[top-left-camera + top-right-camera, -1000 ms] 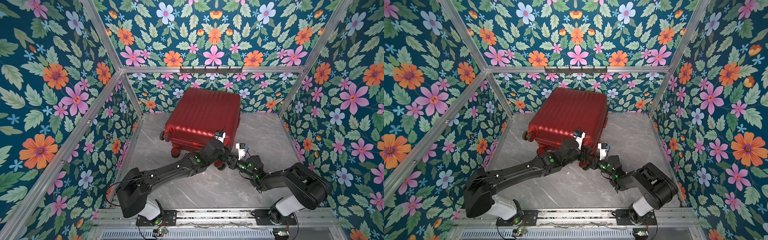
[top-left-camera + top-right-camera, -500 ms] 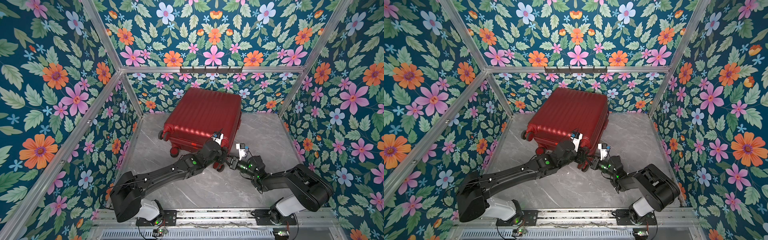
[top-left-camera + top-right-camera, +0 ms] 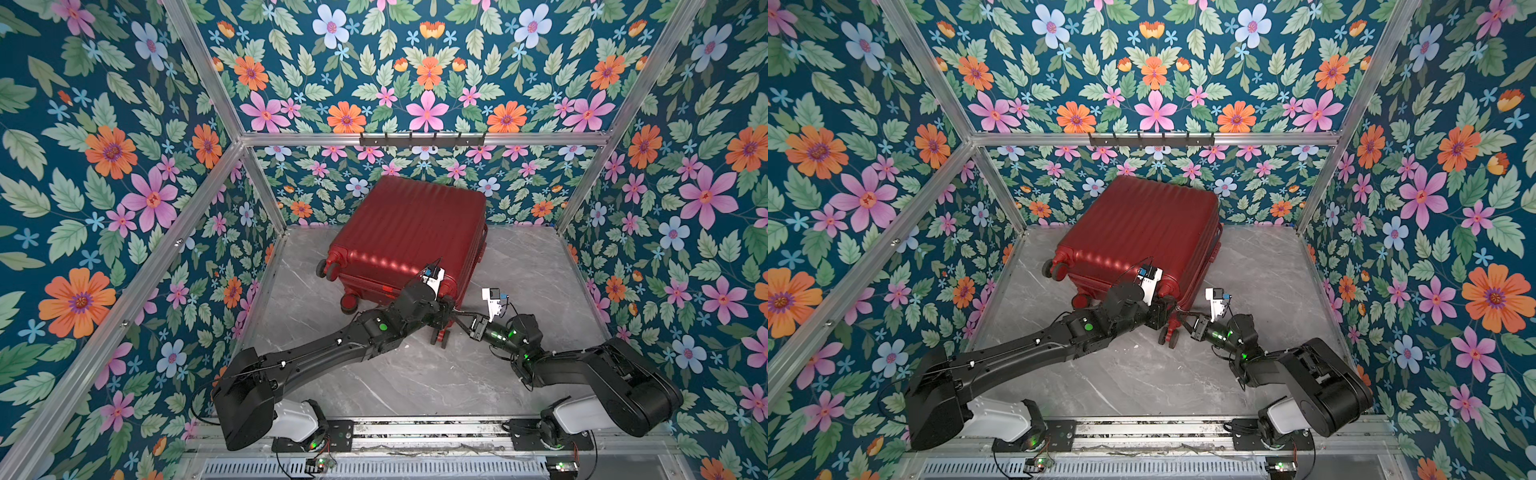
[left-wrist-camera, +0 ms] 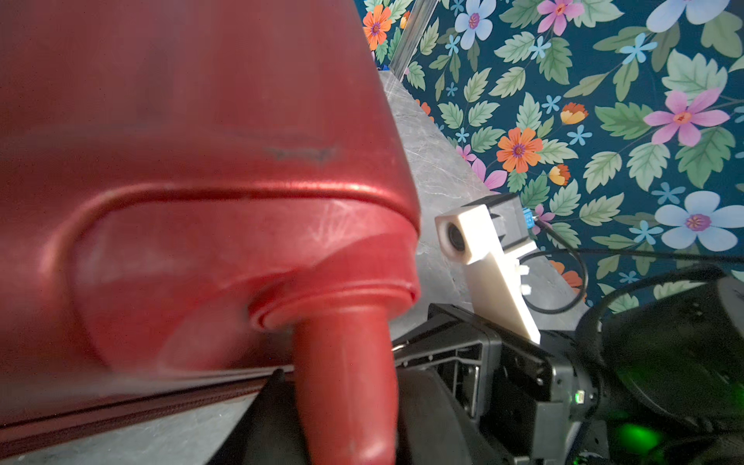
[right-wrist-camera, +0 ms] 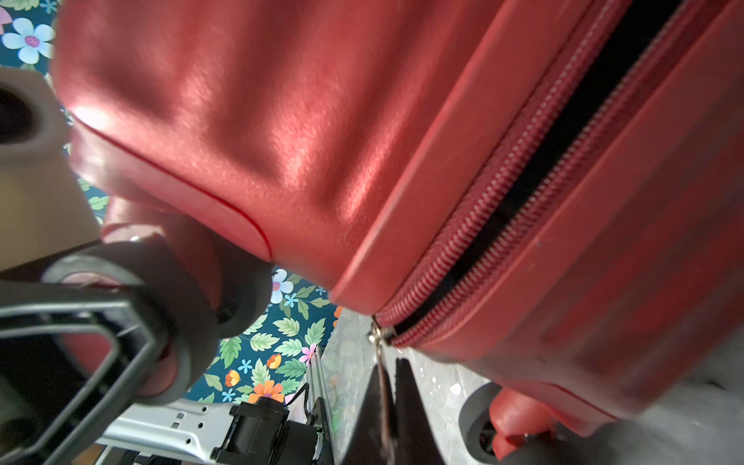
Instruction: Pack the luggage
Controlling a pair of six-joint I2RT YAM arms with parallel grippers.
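The luggage (image 3: 407,232) lies flat on its broad ribbed face at the 12 o'clock end of the table (image 3: 374,382). Its long axis runs from 7 to 1 o'clock, with the wheeled end toward 7. The shells lie together, but the zipper (image 5: 519,201) gapes along the near corner; only darkness shows inside, so I cannot tell the contents. The left claw (image 3: 445,316) stands half spread, clasping the 5 o'clock caster (image 4: 346,382). The right claw (image 5: 388,402) is pressed together, pinching the zipper pull (image 5: 378,334).
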